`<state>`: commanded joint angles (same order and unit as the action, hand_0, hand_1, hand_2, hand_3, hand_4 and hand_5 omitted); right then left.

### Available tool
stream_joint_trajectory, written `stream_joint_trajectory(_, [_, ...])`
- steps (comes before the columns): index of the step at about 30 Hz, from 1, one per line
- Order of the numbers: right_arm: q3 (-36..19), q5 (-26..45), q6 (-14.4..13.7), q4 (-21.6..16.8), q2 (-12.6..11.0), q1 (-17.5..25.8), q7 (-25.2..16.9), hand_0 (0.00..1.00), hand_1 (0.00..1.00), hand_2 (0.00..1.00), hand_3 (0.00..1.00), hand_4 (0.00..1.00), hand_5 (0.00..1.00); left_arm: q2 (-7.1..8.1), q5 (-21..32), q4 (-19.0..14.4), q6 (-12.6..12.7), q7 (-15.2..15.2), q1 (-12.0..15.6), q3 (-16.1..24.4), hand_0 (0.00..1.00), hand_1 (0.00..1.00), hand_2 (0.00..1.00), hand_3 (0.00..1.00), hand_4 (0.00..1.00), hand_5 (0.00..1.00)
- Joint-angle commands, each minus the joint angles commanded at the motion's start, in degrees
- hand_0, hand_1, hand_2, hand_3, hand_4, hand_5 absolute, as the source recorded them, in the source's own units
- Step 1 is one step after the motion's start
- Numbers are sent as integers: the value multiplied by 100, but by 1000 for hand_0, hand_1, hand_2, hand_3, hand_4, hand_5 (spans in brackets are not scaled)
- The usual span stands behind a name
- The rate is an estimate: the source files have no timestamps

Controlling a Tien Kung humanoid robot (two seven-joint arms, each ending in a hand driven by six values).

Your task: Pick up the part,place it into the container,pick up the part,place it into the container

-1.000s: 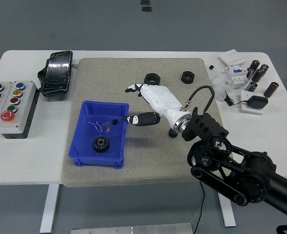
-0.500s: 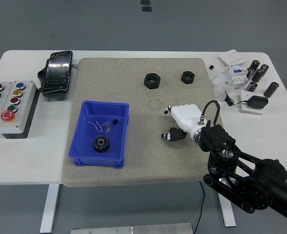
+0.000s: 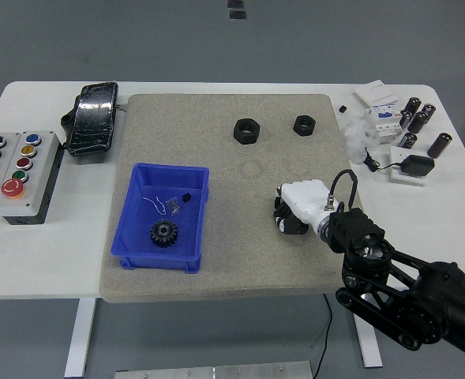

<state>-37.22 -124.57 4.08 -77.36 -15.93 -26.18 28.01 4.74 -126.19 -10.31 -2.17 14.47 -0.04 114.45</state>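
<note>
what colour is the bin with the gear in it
Blue. The bin shows plainly in the head view, with a black gear lying inside it.

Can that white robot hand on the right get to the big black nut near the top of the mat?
Probably yes. The right robot hand sits low on the grey mat, and the bare mat between it and the large black nut has nothing standing in the way.

Blue container, black gear, 2 black nuts, white hand.
</note>
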Motion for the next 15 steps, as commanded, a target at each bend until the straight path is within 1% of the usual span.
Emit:
stream_joint_trajectory(4, [14, 15, -32, 6, -22, 8, -20, 417, 398, 371, 461, 187, 71, 0, 10, 0, 3, -2, -4, -5, 615, 557, 545, 634, 700, 294])
stream_joint_trajectory(5, [16, 13, -48, 5, -27, 8, -26, 408, 390, 283, 435, 168, 61, 0, 11, 0, 4, -3, -5, -4, 615, 558, 545, 634, 700, 294])
stream_joint_trajectory(15, [-28, 28, -297, -62, -47, -80, -146, 402, 385, 264, 419, 154, 65, -5, 38, 0, 6, -9, -11, -25, 615, 558, 545, 635, 700, 294])
